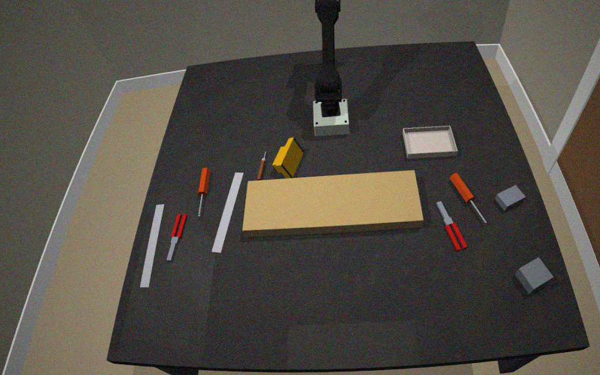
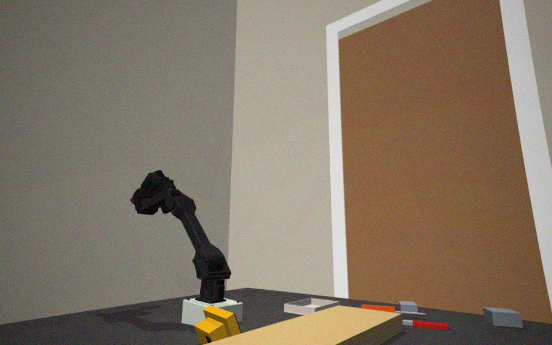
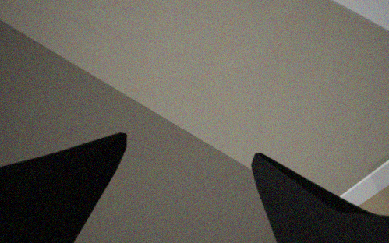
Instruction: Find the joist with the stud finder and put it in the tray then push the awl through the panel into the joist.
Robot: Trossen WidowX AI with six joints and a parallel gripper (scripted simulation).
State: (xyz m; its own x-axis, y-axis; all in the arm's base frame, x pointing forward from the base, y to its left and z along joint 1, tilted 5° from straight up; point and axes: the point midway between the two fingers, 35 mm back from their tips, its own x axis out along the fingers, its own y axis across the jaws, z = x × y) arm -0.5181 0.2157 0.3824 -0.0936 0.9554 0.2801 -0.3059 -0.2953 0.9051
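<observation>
Two screwdrivers (image 1: 204,181) (image 1: 462,187), two pliers (image 1: 178,225) (image 1: 455,235), two grey blocks (image 1: 510,198) (image 1: 534,275) (image 2: 407,306) (image 2: 502,317) (one gripper (image 3: 192,149), open).

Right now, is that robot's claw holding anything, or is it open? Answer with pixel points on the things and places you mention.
Gripper (image 3: 192,149): open, nothing between its fingers.

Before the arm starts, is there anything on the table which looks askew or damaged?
The yellow stud finder looks askew, set at an angle to the panel. I see no clear damage.
</observation>
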